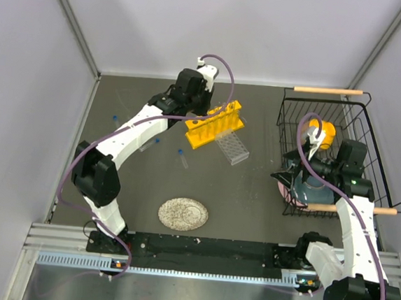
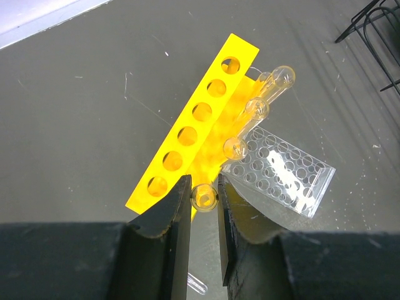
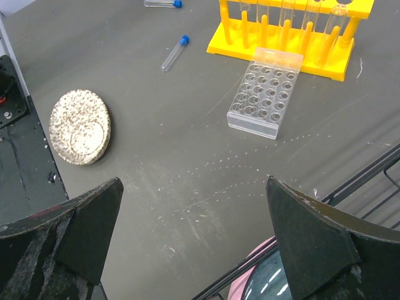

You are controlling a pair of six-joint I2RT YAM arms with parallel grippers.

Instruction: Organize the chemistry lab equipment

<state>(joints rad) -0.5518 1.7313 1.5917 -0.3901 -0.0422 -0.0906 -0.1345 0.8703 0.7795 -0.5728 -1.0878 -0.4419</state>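
The yellow six-hole rack (image 1: 215,123) (image 2: 194,122) (image 3: 284,31) stands on the dark table at the back centre. My left gripper (image 1: 202,114) (image 2: 204,182) hangs over its near end, shut on a thin clear glass tube (image 2: 204,197) seen end-on between the fingers. Three more tubes (image 2: 257,109) stand in line along the rack's right side. The clear gridded rack (image 1: 232,147) (image 2: 281,172) (image 3: 265,92) lies right beside it. Blue-capped vials (image 1: 184,155) (image 3: 174,52) lie loose on the table. My right gripper (image 1: 291,176) (image 3: 192,181) is open over the edge of the wire basket.
The speckled grey plate (image 1: 183,214) (image 3: 79,127) lies near the front centre. A black wire basket (image 1: 330,116) with pink and teal bowls (image 3: 300,287) stands at the right, close under my right gripper. Another clear tube (image 2: 197,285) lies on the table below my left fingers.
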